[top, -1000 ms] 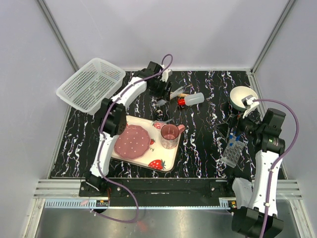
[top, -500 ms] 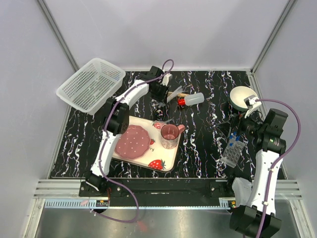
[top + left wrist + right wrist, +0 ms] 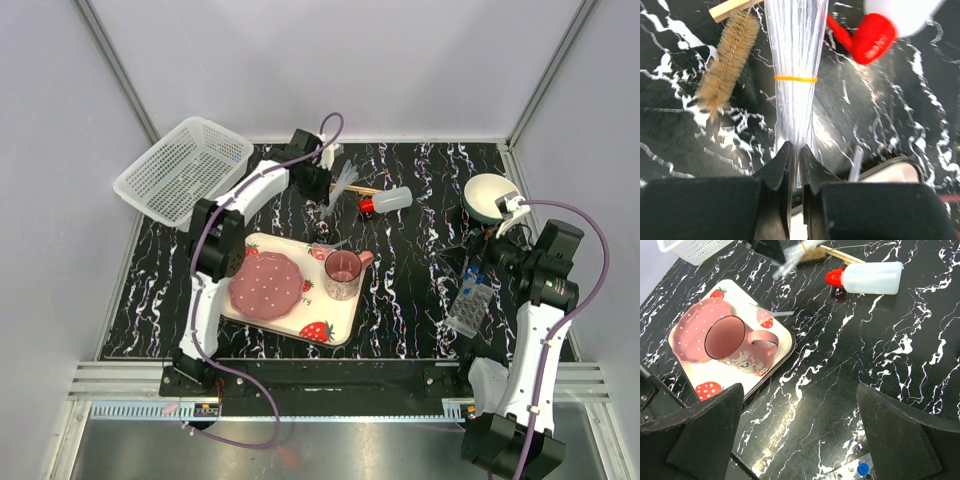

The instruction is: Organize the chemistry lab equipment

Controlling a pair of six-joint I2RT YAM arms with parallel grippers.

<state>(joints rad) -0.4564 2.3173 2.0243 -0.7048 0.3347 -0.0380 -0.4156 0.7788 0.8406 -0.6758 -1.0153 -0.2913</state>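
**Inspector:** Largest items first.

**Assistant:** Black marbled table (image 3: 420, 260). A white mesh basket (image 3: 183, 170) overhangs its far-left corner. A strawberry-print tray (image 3: 335, 322) sits near the front edge, left of centre. It carries a pink plate (image 3: 265, 285) with an upright pink cup (image 3: 342, 275) beside it. A white bowl (image 3: 488, 195) stands at the far-right corner.

**Inspector:** The lab equipment?

**Assistant:** The clear tube rack (image 3: 468, 308) lies by the right edge, with blue tips showing at its far end. The bottle with red cap (image 3: 392, 199) lies on its side near the middle of the far edge, cap pointing left. Just left of the cap is a bundle of clear tubes (image 3: 795, 55), bound with a yellow band. Beside the bundle is a bristle brush (image 3: 725, 65) with a wire handle, next to a tan wooden clamp. One loose clear tube (image 3: 772, 313) rests at the tray's far edge.

**Inspector:** Grippers?

**Assistant:** The left gripper (image 3: 794, 155) has its jaws almost together, pinching the narrow end of the bundle. The right gripper (image 3: 797, 390) is near the rack, fingers spread wide with nothing between them.
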